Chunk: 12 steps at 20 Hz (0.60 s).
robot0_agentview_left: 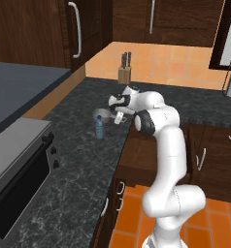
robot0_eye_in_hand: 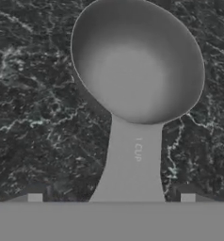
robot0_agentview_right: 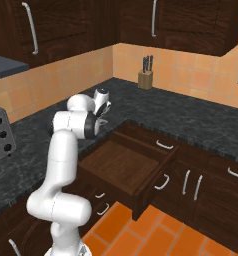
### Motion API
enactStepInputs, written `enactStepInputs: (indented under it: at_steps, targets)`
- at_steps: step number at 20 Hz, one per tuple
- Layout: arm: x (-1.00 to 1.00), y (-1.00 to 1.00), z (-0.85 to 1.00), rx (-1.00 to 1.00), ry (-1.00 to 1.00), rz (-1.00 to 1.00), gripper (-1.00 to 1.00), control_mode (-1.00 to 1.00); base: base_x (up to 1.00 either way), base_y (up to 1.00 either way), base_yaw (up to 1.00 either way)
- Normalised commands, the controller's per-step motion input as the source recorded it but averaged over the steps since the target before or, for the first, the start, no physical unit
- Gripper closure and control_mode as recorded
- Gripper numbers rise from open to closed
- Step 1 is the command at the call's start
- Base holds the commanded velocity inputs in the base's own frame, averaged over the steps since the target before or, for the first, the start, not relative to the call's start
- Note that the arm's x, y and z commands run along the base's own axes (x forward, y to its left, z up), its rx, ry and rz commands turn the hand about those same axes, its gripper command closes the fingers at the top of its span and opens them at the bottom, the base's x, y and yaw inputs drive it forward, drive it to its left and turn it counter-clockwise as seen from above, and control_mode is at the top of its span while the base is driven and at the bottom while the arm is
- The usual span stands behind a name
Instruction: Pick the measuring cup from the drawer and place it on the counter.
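My gripper (robot0_eye_in_hand: 111, 200) over the counter (robot0_eye_in_hand: 34, 117), fingers apart either side of the measuring cup (robot0_eye_in_hand: 137, 61) handle, bowl just ahead of my fingertips, drawer (robot0_agentview_right: 123, 167) open behind me, water bottle (robot0_agentview_left: 99, 127) nearby.

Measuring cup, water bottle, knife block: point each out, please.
measuring cup (robot0_eye_in_hand: 137, 66), hand view, inside of bowl.
water bottle (robot0_agentview_left: 99, 127), left base view, its body.
knife block (robot0_agentview_right: 146, 80), right base view, wooden front.
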Motion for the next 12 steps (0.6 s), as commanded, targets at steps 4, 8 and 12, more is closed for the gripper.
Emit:
enactStepInputs:
  at_steps: [4, 8, 12]
  targets:
    - [-0.75, -0.40, 0.84, 0.22, -0.23, 0.00, -1.00, -1.00, 0.00, 0.00, 0.00]
    - [-0.94, -0.56, 0.87, 0.27, -0.14, -0.05, -1.00, -1.00, 0.00, 0.00, 0.00]
    - [-1.00, -0.58, 0.71, 0.15, 0.05, -0.23, -1.00, -1.00, 0.00, 0.00, 0.00]
